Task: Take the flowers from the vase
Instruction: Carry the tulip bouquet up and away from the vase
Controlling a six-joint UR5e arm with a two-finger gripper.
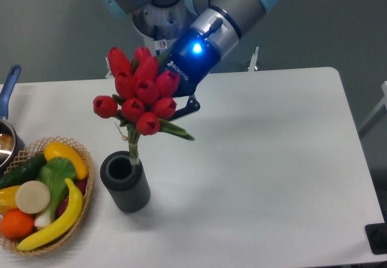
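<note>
From the fixed camera, the gripper (162, 112) is mostly hidden behind the red tulip bunch (140, 92), its fingers clamped on the bunch just under the buds. The bound stems hang down, and their tips sit at the mouth of the ribbed dark grey vase (126, 182). At left, the fruit basket (81, 210) and the blue-handled pot (8, 98) are cut off.
</note>
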